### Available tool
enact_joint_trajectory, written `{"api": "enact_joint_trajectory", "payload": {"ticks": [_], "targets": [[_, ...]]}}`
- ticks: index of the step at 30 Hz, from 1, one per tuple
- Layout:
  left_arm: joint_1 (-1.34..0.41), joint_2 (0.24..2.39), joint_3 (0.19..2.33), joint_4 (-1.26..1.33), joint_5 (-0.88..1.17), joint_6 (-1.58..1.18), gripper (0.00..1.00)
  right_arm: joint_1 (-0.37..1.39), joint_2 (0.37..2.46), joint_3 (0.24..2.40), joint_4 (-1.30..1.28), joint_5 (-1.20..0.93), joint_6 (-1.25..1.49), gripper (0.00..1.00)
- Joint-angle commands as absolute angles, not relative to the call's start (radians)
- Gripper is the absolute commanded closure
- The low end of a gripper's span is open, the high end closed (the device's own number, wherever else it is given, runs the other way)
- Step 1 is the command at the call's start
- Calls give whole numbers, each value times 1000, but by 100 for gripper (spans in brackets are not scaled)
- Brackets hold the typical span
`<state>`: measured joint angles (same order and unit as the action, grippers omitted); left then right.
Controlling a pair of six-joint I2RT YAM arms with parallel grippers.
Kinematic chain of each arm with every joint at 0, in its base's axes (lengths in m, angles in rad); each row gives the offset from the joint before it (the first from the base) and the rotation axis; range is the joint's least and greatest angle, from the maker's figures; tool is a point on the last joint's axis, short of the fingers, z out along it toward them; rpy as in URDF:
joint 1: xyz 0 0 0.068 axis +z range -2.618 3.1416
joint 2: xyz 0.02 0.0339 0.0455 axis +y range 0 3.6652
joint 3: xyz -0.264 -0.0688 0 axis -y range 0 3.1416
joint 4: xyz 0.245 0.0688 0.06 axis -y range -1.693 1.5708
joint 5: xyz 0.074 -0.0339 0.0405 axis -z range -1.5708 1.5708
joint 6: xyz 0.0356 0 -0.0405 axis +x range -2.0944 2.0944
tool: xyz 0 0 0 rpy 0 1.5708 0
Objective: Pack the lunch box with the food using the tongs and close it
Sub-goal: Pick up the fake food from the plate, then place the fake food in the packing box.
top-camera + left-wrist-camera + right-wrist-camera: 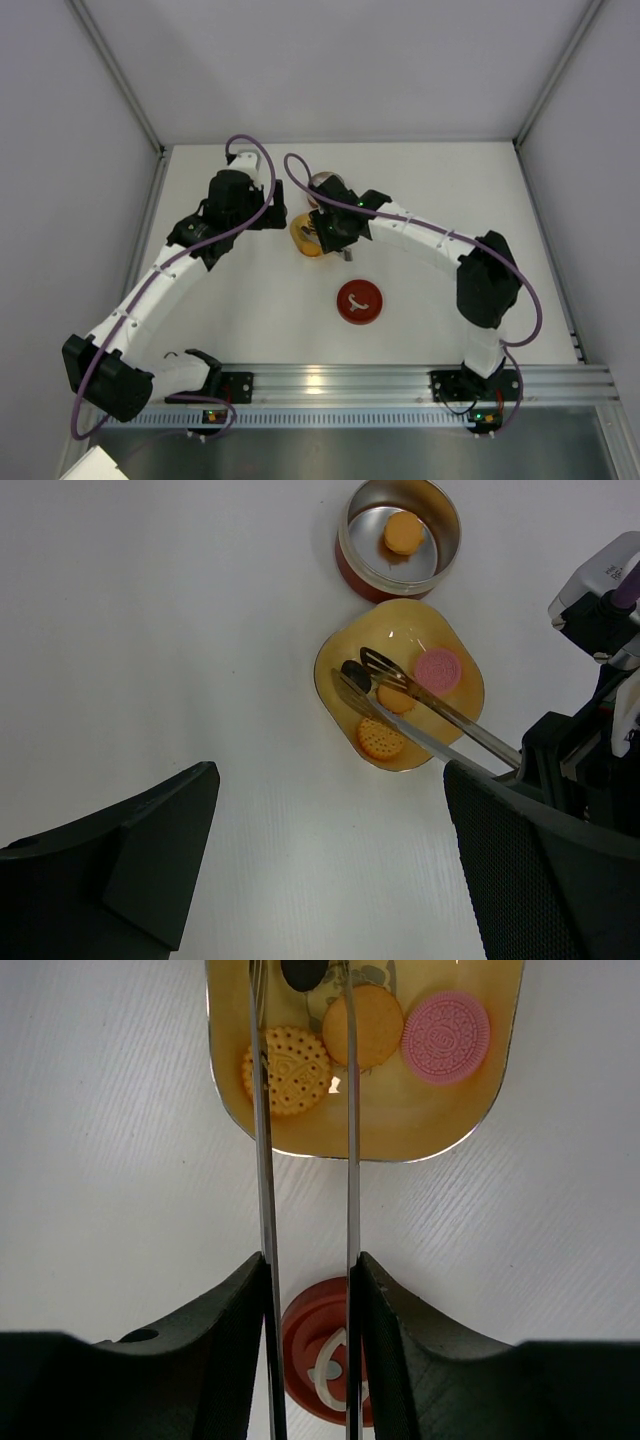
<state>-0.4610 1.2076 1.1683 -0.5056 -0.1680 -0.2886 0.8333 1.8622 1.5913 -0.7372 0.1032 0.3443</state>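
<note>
The lunch box (352, 573), a small red tin with a shiny inside, stands open with one orange piece of food (403, 532) in it. Its red lid (360, 302) lies apart, nearer the arm bases. My right gripper (308, 1290) is shut on the silver tongs (262, 1160), one finger pressed on each arm. The tong tips reach into the yellow dish (400, 1110) and straddle a dark piece (303, 972). In the dish also lie a dotted orange piece (286, 1070), a plain orange piece (370, 1026) and a pink piece (446, 1037). My left gripper (330, 880) hangs open and empty beside the dish.
The yellow dish (303, 240) touches the tin (322, 181) near the table's middle back. Grey walls close the table on three sides, and a metal rail (400, 380) runs along the near edge.
</note>
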Motion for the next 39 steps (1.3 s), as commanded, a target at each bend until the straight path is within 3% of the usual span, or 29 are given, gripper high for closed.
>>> {"api": "enact_joint_trajectory", "payload": {"ticks": [1,13,39], "targets": [[-460,1210,1167,-502,-160,-288,1,856,1876,1635,-672,103,353,62],[-460,1215,1167,-502,-156,-288,1,856,1867,1661,-699,136,341,73],[-460,1212,1167,-502,-155,-290,1,723,1847,1830,-753,172,316,71]]}}
